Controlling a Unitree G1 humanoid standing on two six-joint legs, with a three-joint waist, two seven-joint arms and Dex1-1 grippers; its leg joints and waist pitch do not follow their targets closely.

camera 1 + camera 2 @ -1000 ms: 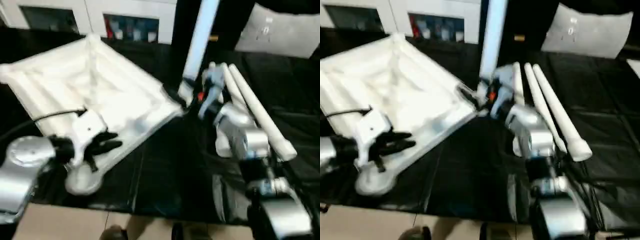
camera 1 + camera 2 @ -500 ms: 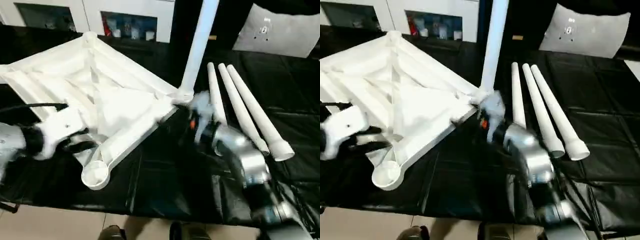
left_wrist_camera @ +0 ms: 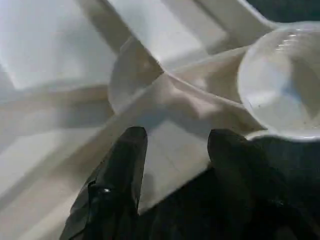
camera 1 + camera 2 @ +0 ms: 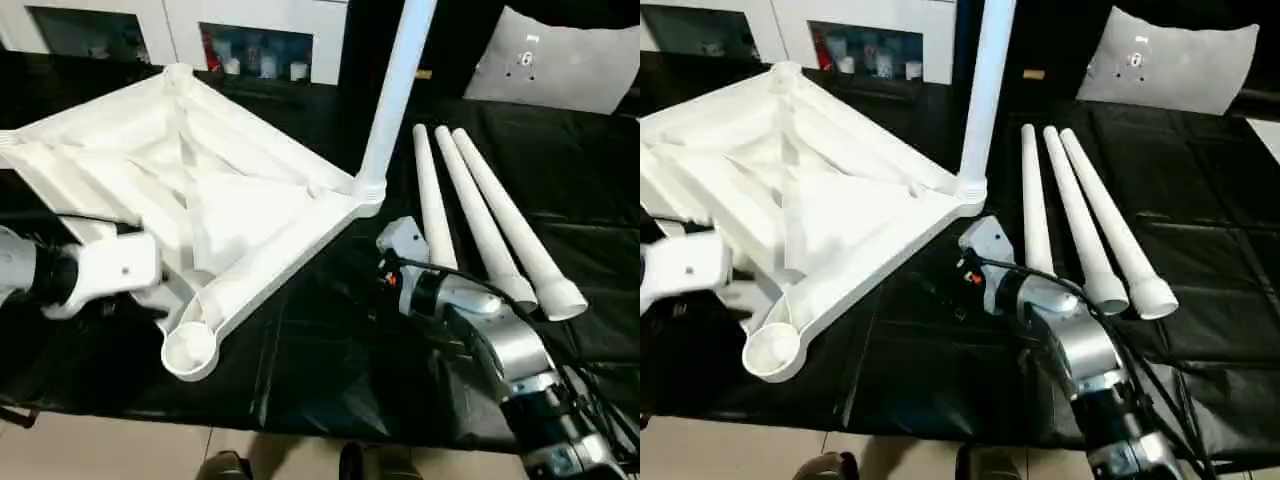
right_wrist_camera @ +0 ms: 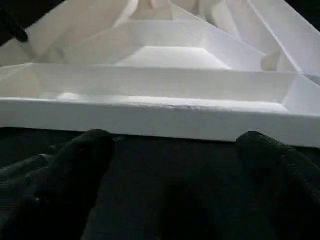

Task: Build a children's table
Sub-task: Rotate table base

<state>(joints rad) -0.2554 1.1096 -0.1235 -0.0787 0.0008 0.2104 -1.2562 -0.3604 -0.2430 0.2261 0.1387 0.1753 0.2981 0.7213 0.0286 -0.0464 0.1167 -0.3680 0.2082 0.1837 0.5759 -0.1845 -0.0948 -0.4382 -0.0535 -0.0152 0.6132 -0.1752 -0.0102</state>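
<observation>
Showing X-ribbed white plastic top.

You have the white square top lying upside down on the black surface, turned like a diamond, its ribbed underside facing up with ribs crossing toward the middle. The near corner's round socket is empty and open. At the right-hand corner, one leg already stands upright in its socket, rising out of view. Your other three legs lie side by side to the right of the top, close together, their flared ends nearest you and their thin ends pointing away.
</observation>
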